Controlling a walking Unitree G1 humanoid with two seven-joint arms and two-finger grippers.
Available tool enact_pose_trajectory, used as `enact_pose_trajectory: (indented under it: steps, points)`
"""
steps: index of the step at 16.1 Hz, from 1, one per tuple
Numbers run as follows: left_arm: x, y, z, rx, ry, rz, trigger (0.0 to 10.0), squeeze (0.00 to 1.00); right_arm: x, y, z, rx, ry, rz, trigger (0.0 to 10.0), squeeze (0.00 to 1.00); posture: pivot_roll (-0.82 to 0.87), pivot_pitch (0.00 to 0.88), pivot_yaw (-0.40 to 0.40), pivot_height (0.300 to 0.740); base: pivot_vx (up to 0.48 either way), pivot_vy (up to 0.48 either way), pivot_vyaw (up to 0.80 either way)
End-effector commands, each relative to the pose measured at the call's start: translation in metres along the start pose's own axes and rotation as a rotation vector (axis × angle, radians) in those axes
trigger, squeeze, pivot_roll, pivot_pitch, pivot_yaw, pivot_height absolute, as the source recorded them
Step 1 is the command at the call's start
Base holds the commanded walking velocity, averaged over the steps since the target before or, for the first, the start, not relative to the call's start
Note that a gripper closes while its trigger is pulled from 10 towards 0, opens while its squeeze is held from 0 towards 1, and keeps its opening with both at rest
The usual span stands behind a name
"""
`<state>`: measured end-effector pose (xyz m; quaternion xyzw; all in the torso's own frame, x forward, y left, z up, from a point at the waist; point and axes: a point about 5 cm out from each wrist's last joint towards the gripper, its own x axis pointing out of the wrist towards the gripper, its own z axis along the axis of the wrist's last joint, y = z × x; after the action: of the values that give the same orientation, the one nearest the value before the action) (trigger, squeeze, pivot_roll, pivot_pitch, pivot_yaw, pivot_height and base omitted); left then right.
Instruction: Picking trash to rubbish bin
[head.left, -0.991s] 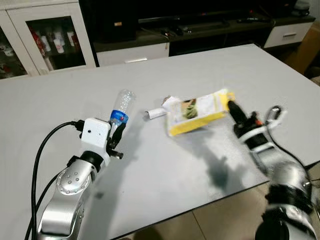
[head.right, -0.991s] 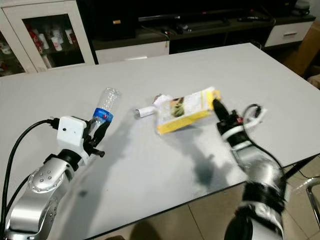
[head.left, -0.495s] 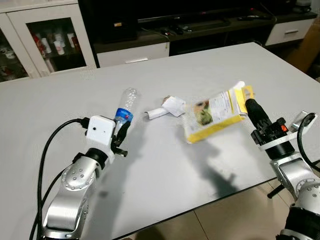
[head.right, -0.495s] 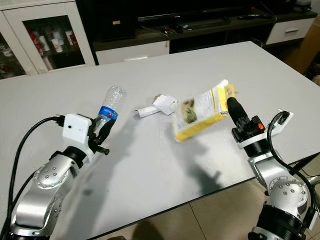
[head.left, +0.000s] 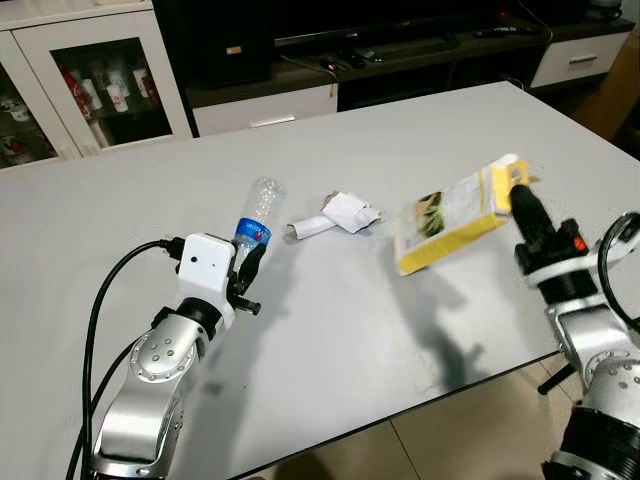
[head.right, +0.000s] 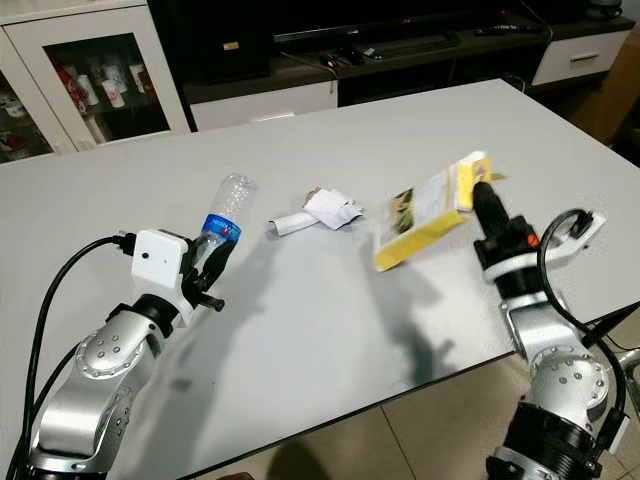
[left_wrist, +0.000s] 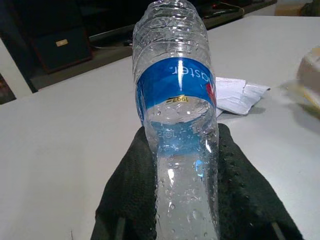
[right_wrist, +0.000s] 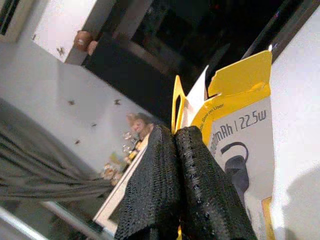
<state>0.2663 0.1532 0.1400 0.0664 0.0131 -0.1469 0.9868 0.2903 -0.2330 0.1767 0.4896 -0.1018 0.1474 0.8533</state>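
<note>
My left gripper (head.left: 247, 262) is shut on a clear plastic bottle (head.left: 256, 212) with a blue label, held just above the white table (head.left: 330, 330) at its left side; the left wrist view has the bottle (left_wrist: 176, 107) between the black fingers (left_wrist: 129, 195). My right gripper (head.left: 522, 203) is shut on the end flap of a yellow and white carton (head.left: 452, 213), lifted clear of the table near its right edge. In the right wrist view the fingers (right_wrist: 170, 190) pinch the carton (right_wrist: 240, 130). A crumpled white paper (head.left: 335, 215) lies on the table between the two.
A glass-fronted white cabinet (head.left: 95, 85) and a dark TV bench (head.left: 380, 50) with white drawers stand behind the table. The table's near edge runs diagonally by my right arm, with tiled floor (head.left: 450, 440) below. A cardboard box (head.left: 615, 100) sits at the far right.
My right gripper has lifted the yellow carton off the table and carried it right, away from the crumpled paper. The left gripper kept hold of the bottle.
</note>
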Motion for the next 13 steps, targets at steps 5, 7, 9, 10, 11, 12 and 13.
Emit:
enact_pose_trajectory:
  steps: [5, 7, 9, 10, 11, 12, 13]
  points:
    - [0.000, 0.004, -0.001, 0.025, -0.007, 0.042, 10.0, 0.00, 0.024, 0.047, 0.033, -0.417, -0.207, -0.060, 0.0, 0.00, 0.02, 0.000, 0.024, 0.740, 0.000, 0.000, 0.00]
    - [0.001, 0.004, 0.000, 0.023, -0.007, 0.045, 10.0, 0.00, 0.030, 0.063, 0.029, -0.628, -0.209, -0.052, 0.0, 0.00, 0.02, 0.000, 0.023, 0.740, 0.000, 0.000, 0.00]
    - [0.002, 0.005, 0.002, 0.019, -0.021, 0.046, 10.0, 0.00, 0.032, 0.076, 0.021, -0.787, -0.205, -0.016, 0.0, 0.00, 0.02, 0.000, 0.025, 0.740, 0.000, 0.000, 0.00]
    - [0.002, 0.005, 0.005, 0.011, -0.036, 0.051, 10.0, 0.00, 0.033, 0.077, 0.018, -0.848, -0.191, -0.027, 0.0, 0.00, 0.02, 0.000, 0.024, 0.740, 0.000, 0.000, 0.00]
    - [0.003, 0.006, 0.009, -0.007, -0.053, 0.053, 10.0, 0.00, 0.032, 0.077, 0.013, -0.963, -0.171, -0.050, 10.0, 0.00, 0.01, 0.000, 0.025, 0.740, 0.000, 0.000, 0.00]
    - [0.004, 0.006, 0.011, -0.014, -0.060, 0.052, 10.0, 0.00, 0.032, 0.077, 0.010, -1.012, -0.162, -0.052, 10.0, 0.00, 0.01, 0.000, 0.025, 0.740, 0.000, 0.000, 0.00]
    - [0.006, 0.004, 0.016, -0.016, -0.075, 0.043, 10.0, 0.00, 0.030, 0.078, 0.003, -1.060, -0.141, -0.044, 10.0, 0.00, 0.00, 0.000, 0.025, 0.740, 0.000, 0.000, -0.64]
